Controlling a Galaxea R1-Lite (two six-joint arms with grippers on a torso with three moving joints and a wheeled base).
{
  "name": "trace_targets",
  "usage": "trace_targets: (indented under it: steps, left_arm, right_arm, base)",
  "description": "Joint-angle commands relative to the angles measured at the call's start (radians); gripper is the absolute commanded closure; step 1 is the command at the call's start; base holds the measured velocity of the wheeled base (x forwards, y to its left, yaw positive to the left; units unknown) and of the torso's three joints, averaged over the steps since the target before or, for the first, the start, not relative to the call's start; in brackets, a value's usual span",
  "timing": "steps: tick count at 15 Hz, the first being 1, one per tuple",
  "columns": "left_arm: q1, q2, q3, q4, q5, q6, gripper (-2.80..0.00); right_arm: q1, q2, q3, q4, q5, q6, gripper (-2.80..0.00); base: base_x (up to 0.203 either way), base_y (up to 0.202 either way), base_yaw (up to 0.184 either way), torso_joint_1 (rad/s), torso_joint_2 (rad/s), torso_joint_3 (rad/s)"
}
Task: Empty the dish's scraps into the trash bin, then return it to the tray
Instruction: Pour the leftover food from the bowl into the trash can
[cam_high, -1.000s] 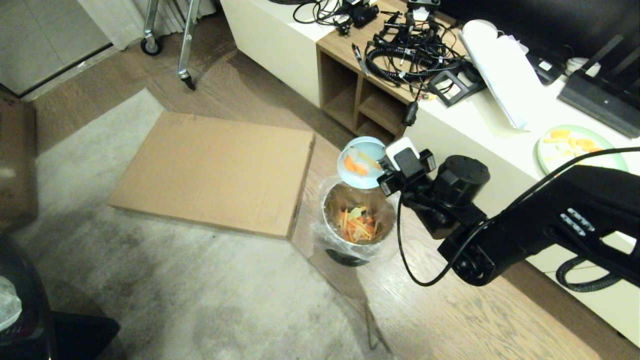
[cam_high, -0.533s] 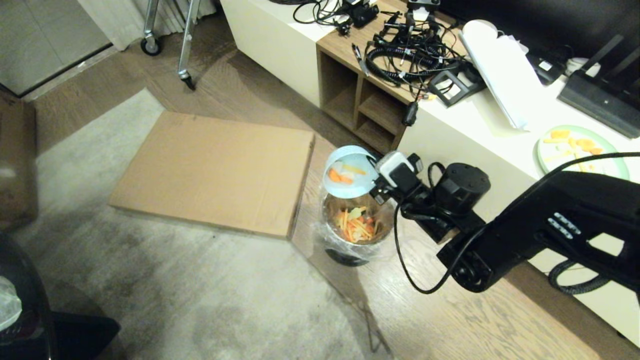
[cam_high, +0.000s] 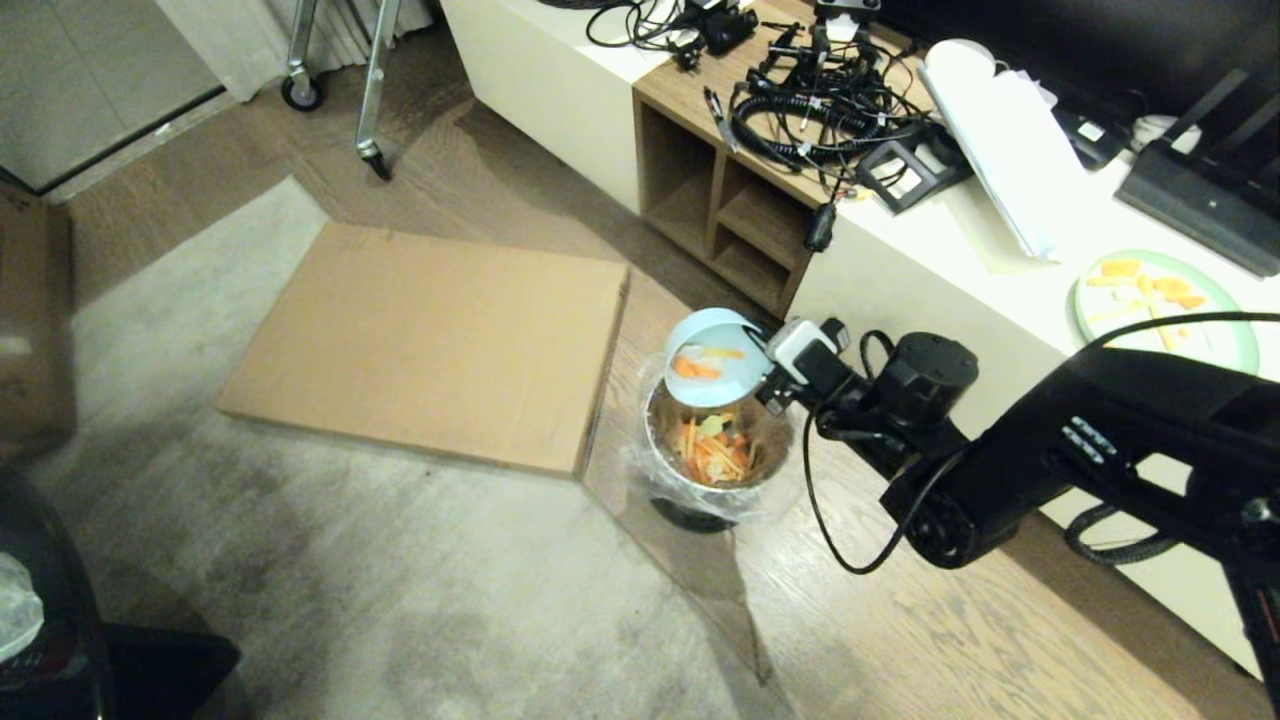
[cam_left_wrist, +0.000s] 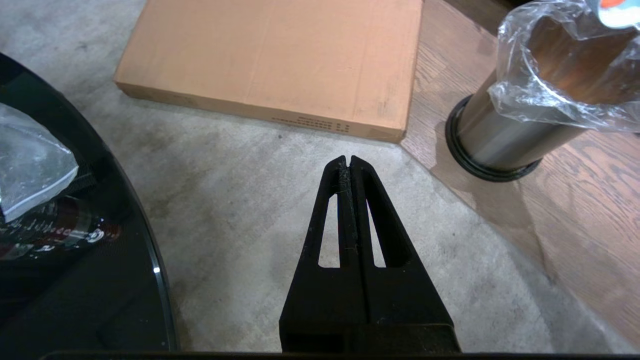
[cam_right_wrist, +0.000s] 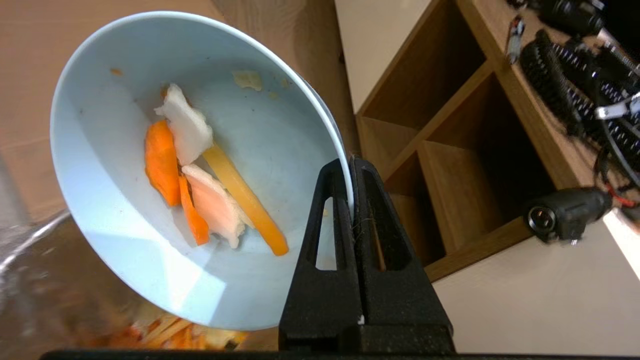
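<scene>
Tilted further since the prior frame: dish (cam_high: 712, 357), rim clamped in right gripper (cam_right_wrist: 350, 165), held over trash bin (cam_high: 714, 448); scraps (cam_right_wrist: 200, 195) inside it. Left gripper (cam_left_wrist: 348, 162): closed, empty, above carpet (cam_left_wrist: 240, 210).

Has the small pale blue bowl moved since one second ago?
Yes. The small pale blue bowl has come down closer to the steel trash bin and tilted further.
</scene>
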Motion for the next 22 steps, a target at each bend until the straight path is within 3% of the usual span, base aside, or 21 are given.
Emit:
trace_targets:
  steps: [1, 6, 14, 22]
  left_arm:
    - [0.000, 0.000, 0.000, -0.001, 0.000, 0.000, 0.00]
    - [0.000, 0.000, 0.000, 0.000, 0.000, 0.000, 0.00]
    - [0.000, 0.000, 0.000, -0.001, 0.000, 0.000, 0.00]
    - [0.000, 0.000, 0.000, -0.001, 0.000, 0.000, 0.00]
  right_arm:
    - [-0.025, 0.044, -0.072, -0.047, 0.034, -0.001, 0.00]
    - [-0.030, 0.083, -0.229, -0.047, 0.173, 0.000, 0.00]
    - [-0.048, 0.101, -0.286, -0.047, 0.370, -0.011, 0.00]
    - [-0.082, 0.117, -0.329, -0.048, 0.431, -0.014, 0.00]
  base:
    - [0.000, 0.000, 0.000, 0.000, 0.00, 0.000]
    - [0.000, 0.000, 0.000, 0.000, 0.00, 0.000]
    - [0.000, 0.000, 0.000, 0.000, 0.00, 0.000]
    - [0.000, 0.000, 0.000, 0.000, 0.00, 0.000]
